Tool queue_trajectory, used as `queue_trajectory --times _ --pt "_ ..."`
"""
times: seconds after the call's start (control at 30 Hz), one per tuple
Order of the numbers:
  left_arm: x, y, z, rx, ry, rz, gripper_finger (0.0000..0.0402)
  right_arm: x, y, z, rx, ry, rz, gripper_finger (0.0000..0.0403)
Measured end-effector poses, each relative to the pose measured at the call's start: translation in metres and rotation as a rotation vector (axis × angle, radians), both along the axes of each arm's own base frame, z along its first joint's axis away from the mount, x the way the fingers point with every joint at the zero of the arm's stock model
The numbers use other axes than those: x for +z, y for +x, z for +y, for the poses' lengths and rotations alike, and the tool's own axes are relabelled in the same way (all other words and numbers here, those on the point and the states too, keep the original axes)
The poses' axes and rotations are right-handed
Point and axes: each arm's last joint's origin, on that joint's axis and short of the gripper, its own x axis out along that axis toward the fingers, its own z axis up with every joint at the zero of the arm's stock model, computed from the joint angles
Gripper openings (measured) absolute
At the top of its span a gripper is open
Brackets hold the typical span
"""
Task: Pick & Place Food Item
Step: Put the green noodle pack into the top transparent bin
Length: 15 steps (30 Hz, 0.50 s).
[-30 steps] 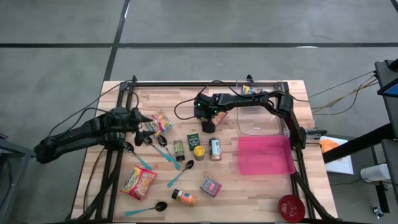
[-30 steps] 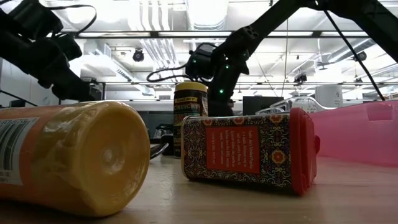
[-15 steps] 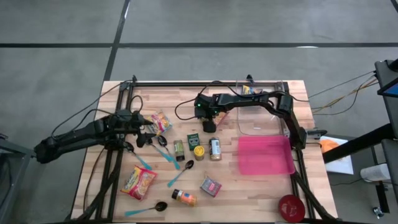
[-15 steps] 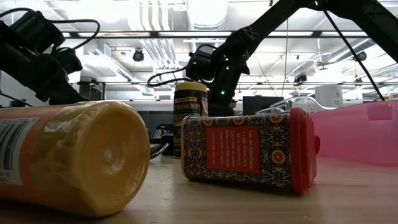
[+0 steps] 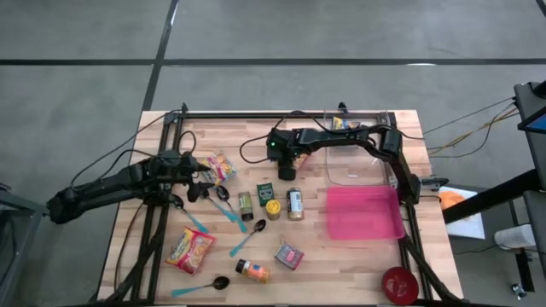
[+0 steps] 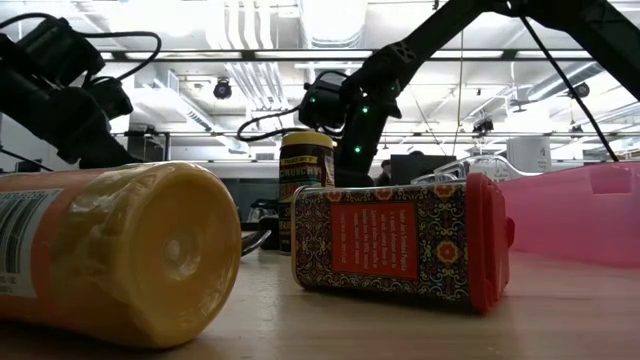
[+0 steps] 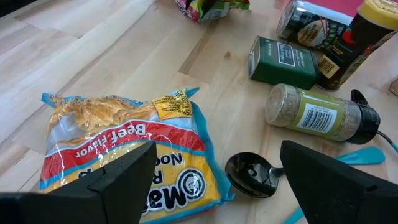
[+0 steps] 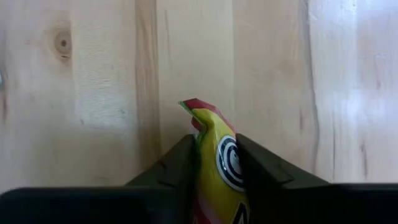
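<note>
My right gripper (image 5: 287,171) points steeply down at the far middle of the table, shut on a small yellow and red packet (image 8: 219,163). The gripper itself hides part of that packet in the high view. My left gripper (image 5: 201,180) hovers open at the table's left, just above a beef ramen pack (image 7: 124,149) that lies flat on the wood. Beyond the pack lie a green box (image 7: 283,59), a spice jar (image 7: 317,112) on its side and a black spoon (image 7: 252,174). My right gripper pinches the yellow and red packet between its two fingers (image 8: 174,163), coming from above and slanting down. The packet's crimped corner (image 8: 198,111) sticks out past the fingertips toward the table. Whether the packet rests on the wood or is lifted, I cannot tell.
A pink tray (image 5: 363,213) and a clear container (image 5: 354,162) stand at the right. Jars, a patterned tin (image 6: 400,240), an orange bottle (image 6: 120,250), a second ramen pack (image 5: 190,250), teal spoons and a red lid (image 5: 399,284) are scattered over the middle and near side.
My right gripper has shut on the packet while staying in place. My left arm has sunk a little toward the table and then kept still, with its gripper open throughout.
</note>
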Motion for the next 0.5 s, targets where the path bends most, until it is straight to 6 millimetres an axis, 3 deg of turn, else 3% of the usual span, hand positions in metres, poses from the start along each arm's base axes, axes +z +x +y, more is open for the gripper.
queue_trajectory --times 0.23,0.5 --pt "-0.0002 0.0 0.0 -0.002 0.002 0.002 0.0347 0.0032 -0.0005 -0.0007 -0.025 -0.029 0.0 0.002" --pt "-0.0003 -0.0001 0.0 -0.002 0.002 0.002 0.0347 0.0078 -0.0007 -0.0003 -0.067 -0.033 -0.015 0.0021"
